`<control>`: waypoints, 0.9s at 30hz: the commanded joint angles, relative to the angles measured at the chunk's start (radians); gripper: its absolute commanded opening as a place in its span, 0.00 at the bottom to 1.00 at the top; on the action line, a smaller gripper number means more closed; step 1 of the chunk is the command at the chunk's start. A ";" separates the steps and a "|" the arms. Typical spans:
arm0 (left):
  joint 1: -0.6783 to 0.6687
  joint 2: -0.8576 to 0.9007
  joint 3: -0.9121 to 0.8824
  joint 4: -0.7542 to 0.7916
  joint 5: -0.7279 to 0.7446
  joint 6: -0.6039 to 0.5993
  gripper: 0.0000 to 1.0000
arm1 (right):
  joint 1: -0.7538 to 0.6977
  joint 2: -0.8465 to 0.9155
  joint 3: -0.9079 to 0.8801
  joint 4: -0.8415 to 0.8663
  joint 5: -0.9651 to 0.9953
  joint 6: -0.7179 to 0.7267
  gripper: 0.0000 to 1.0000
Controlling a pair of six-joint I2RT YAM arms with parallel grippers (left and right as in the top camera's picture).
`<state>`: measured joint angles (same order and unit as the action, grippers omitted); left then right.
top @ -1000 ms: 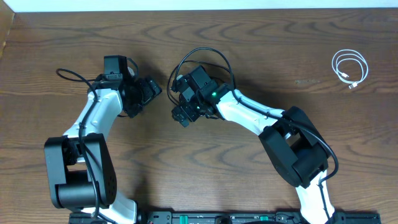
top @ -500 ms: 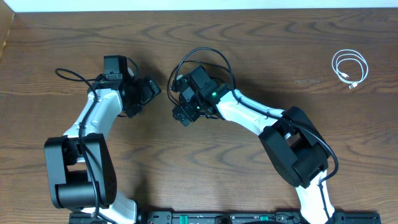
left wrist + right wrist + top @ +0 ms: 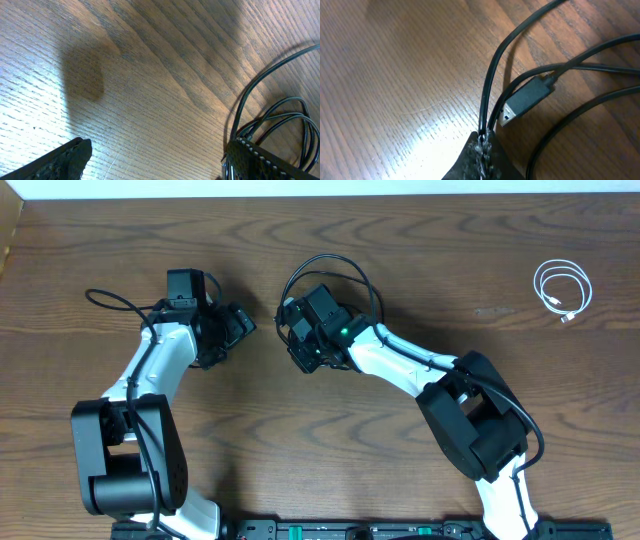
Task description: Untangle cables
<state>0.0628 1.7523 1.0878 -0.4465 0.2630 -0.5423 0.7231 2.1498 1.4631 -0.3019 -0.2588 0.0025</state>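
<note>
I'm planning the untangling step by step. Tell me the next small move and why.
Probably pull the right hand slowly away from the left hand. It is shut on two strands of thin black cable, the flat black USB plug lies loose beside them on the wooden table, and the left hand is open and holds nothing.

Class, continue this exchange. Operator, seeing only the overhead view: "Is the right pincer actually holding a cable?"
Observer: Yes. The right wrist view shows the right pincer shut on two black cable strands.
Operator: Is a plug nearby?
Observer: A black USB plug lies on the table right beside those strands.
Operator: And the left one?
Observer: In the left wrist view, the left pincer is open, with black cable loops beside one finger, not between them.
</note>
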 commanded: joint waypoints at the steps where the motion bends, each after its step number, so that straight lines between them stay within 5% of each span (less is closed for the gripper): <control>1: 0.002 -0.008 -0.004 -0.005 -0.014 0.013 0.92 | 0.005 0.018 0.007 0.007 0.006 0.084 0.01; 7: 0.002 -0.008 -0.004 -0.006 -0.014 0.013 0.91 | 0.005 0.023 0.007 0.086 0.006 0.238 0.01; 13: 0.002 -0.008 -0.004 -0.006 -0.014 0.013 0.91 | 0.005 0.024 0.007 0.127 0.030 0.236 0.01; 21: 0.002 -0.008 -0.004 -0.006 -0.013 0.013 0.92 | -0.002 0.024 0.007 0.039 0.313 0.237 0.02; 27: 0.002 -0.008 -0.004 -0.006 -0.014 0.013 0.92 | 0.003 0.024 0.007 0.050 0.191 0.394 0.01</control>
<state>0.0628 1.7523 1.0878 -0.4469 0.2626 -0.5423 0.7223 2.1532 1.4631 -0.2642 -0.0208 0.2760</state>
